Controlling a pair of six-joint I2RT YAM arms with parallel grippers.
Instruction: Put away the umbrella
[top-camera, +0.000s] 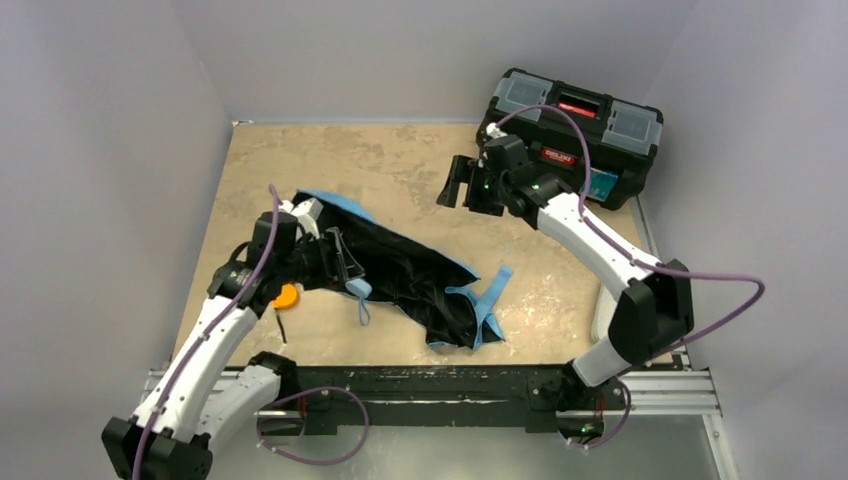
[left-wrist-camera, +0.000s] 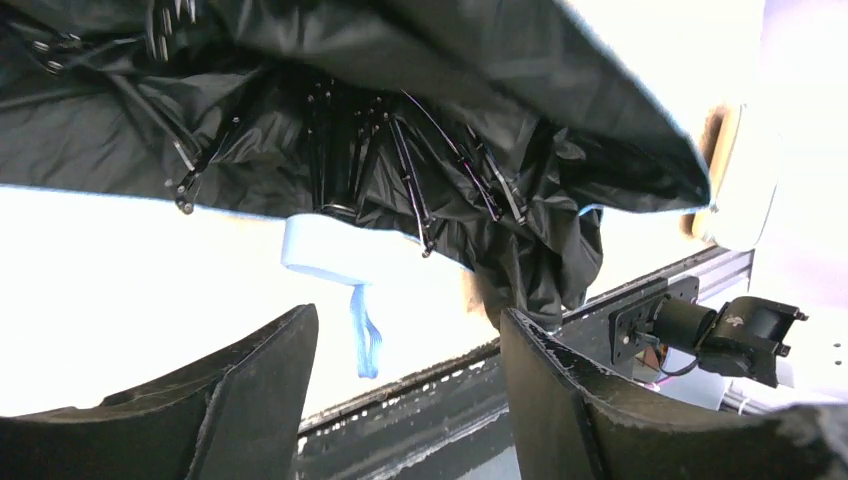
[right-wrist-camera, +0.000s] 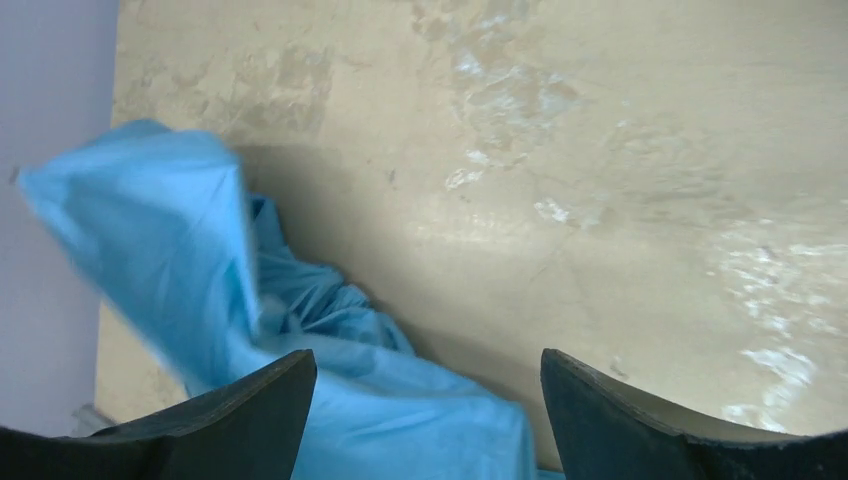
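Observation:
The umbrella (top-camera: 410, 275) lies half-collapsed across the middle of the table, black inside up and light blue at its edges. My left gripper (top-camera: 345, 265) is open and empty at its left part. In the left wrist view the black canopy (left-wrist-camera: 300, 110) with thin ribs lies beyond the fingers (left-wrist-camera: 270, 370). The pale blue handle (left-wrist-camera: 335, 250) and its strap (left-wrist-camera: 365, 340) sit just beyond the open gripper (left-wrist-camera: 410, 320). My right gripper (top-camera: 456, 184) is open and empty above the bare table behind the umbrella. Its wrist view shows blue canopy fabric (right-wrist-camera: 200, 260) at the left, beyond the open gripper (right-wrist-camera: 428, 358).
A black toolbox (top-camera: 575, 125) stands shut at the back right, close behind my right wrist. A small orange tape measure (top-camera: 287, 296) lies by my left arm. A pale oblong case (top-camera: 603, 310) lies at the table's right edge. Grey walls enclose the table.

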